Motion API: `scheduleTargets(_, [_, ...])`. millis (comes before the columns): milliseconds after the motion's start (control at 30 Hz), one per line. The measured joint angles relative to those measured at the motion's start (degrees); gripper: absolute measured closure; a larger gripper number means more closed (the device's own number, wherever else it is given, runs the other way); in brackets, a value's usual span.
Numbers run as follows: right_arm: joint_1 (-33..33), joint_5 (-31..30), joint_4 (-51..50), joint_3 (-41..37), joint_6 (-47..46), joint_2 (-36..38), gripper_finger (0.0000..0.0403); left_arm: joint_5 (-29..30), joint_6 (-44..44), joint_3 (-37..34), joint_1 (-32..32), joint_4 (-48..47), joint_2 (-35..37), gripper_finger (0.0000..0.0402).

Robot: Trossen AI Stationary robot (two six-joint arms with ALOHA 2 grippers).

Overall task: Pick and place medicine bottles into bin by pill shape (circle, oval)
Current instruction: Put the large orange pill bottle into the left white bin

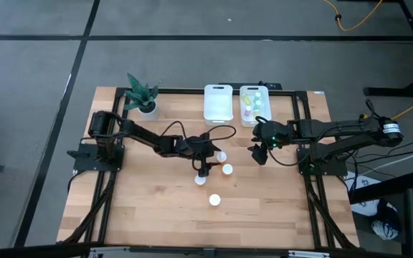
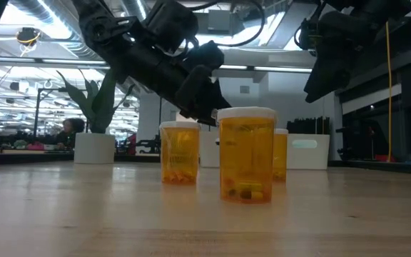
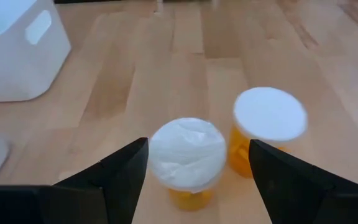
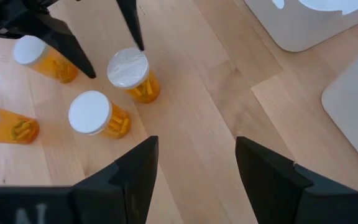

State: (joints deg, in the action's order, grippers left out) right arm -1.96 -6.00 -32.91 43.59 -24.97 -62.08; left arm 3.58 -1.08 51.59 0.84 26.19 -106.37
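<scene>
At the middle of the tabletop (image 1: 156, 208), your left gripper (image 3: 197, 168) hangs low with its fingers spread on either side of an orange bottle (image 3: 188, 158), not yet pinching it. 3 more orange bottles stand near: 1 just beside it (image 3: 269, 124), the others a little apart. The step in hand is the pick. Next you likely need to close on the white cap, lift clear of the neighbour, then carry to the bins (image 1: 219, 102). Your right gripper (image 4: 194, 177) waits spread and empty near the bin of pastel bottles (image 1: 254, 105).
</scene>
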Motion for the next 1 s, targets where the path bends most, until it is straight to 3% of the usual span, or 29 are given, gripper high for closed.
scheduleTargets(200, [0.00,0.00,-1.29,0.00,-0.01,0.00,0.0187,0.56,-0.21,-0.04,1.84,1.48,1.51,0.0132])
scheduleTargets(400, [0.00,0.00,-2.37,0.00,-0.05,0.00,0.0187,6.22,-3.97,0.00,2.40,1.03,5.55,0.0132])
scheduleTargets(533, [0.00,0.00,-2.45,0.00,-0.36,0.27,0.0187,6.29,-0.27,0.04,0.26,-2.94,7.26,0.0132])
scheduleTargets(733, [0.02,-2.31,-3.29,1.22,-0.66,3.03,0.0187,2.03,3.52,0.00,-3.56,-11.80,6.52,0.0132])
scheduleTargets(1000, [0.00,-8.90,-5.31,1.22,-1.96,6.36,0.0187,-1.23,1.86,0.00,-3.60,-13.12,5.67,0.0132])
